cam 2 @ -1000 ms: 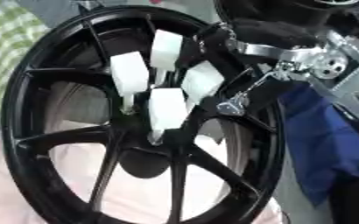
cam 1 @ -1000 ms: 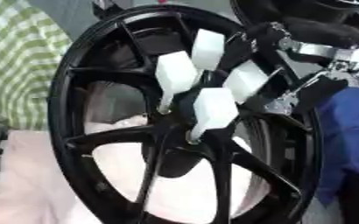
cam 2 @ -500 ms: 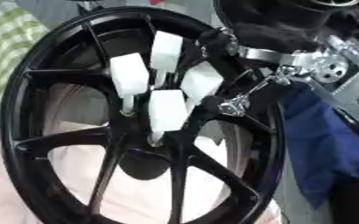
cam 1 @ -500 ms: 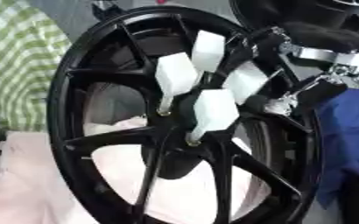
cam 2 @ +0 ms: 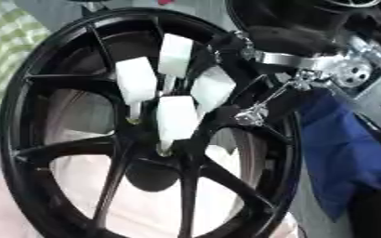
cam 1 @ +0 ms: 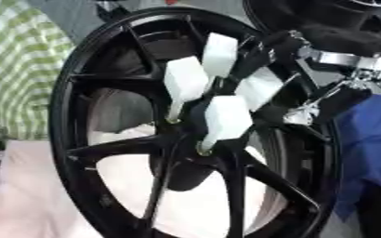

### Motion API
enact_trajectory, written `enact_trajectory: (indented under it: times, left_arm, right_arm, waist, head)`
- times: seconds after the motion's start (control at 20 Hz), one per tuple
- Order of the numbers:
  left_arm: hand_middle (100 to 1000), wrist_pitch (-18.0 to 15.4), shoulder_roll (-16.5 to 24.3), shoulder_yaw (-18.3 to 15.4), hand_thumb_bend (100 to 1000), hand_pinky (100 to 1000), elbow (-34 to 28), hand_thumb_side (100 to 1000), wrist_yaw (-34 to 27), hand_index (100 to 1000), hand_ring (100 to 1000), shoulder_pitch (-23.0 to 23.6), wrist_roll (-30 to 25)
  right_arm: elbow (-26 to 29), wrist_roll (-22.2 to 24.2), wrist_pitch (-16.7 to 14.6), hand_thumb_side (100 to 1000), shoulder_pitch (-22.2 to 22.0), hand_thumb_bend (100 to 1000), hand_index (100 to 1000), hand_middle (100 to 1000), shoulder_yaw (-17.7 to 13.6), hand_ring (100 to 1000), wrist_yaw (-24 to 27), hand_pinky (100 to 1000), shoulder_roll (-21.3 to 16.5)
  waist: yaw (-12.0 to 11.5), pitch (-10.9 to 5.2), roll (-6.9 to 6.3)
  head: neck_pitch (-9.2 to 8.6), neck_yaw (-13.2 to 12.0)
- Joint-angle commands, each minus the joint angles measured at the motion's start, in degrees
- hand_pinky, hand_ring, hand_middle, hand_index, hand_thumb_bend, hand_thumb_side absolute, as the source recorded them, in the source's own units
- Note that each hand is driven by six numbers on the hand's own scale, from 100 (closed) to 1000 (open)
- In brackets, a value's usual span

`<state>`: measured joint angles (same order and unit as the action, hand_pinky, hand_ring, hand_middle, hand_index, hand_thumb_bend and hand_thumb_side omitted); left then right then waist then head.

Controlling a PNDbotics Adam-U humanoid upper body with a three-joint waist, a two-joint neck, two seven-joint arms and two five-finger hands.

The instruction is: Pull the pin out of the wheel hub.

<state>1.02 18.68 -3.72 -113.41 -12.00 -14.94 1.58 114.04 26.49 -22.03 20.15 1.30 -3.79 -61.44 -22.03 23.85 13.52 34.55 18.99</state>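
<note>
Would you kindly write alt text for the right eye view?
A black spoked wheel fills the view, with four white-handled pins in its hub. The robot's right hand reaches in from the upper right beside them; blue cloth lies at right.

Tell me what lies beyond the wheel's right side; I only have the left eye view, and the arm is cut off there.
Observer: The right eye view shows a round silver joint on the right arm, clear of the wheel.
Operator: Anything past that joint?
Observer: Yes, a pale grey plate just below it, at the picture's right edge, above the blue cloth.
</note>
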Motion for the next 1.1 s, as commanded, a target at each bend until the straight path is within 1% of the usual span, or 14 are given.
enact_trajectory:
  times: [0.05, 0.4, 0.75, 0.9, 1.1]
  left_arm:
    - [568, -0.1, 0.5, 0.1, 167, 898, -1.2, 646, 0.1, 803, 635, -0.4, -0.2]
    - [567, -0.2, 0.4, 0.1, 165, 898, -1.2, 648, 0.2, 803, 633, -0.4, -0.2]
    - [567, -0.2, 0.3, 0.1, 162, 898, -1.2, 651, 0.3, 803, 631, -0.4, -0.2]
    - [567, -0.1, 0.3, 0.1, 161, 898, -1.2, 652, 0.3, 803, 630, -0.4, -0.2]
    - [567, -0.2, 0.2, 0.2, 160, 899, -1.2, 654, 0.3, 803, 629, -0.4, -0.3]
  right_arm:
    - [0.6, -0.5, -0.1, 100, 0.2, 316, 827, 741, -1.2, 791, -1.0, 812, -1.4]
    - [0.6, -1.6, 0.9, 100, -0.4, 310, 828, 740, -1.4, 791, -2.4, 811, -1.2]
    - [0.6, -2.3, 1.4, 100, -0.8, 295, 824, 733, -1.5, 791, -2.8, 811, -1.1]
    - [0.6, -2.3, 1.3, 100, -0.8, 269, 814, 707, -1.5, 787, -2.6, 810, -1.0]
    - [0.6, -2.4, 1.3, 100, -0.8, 259, 805, 690, -1.5, 785, -2.5, 810, -1.0]
  waist:
    - [0.2, -0.78, -0.57]
    - [0.1, -0.52, -0.57]
    - [0.2, -0.33, -0.57]
    - [0.2, -0.27, -0.57]
    - [0.2, -0.14, -0.57]
  head:
    - [-1.03, 0.1]
    - [-1.72, 0.6]
    - [-1.83, 0.8]
    - [-1.85, 0.8]
    - [-2.05, 0.9]
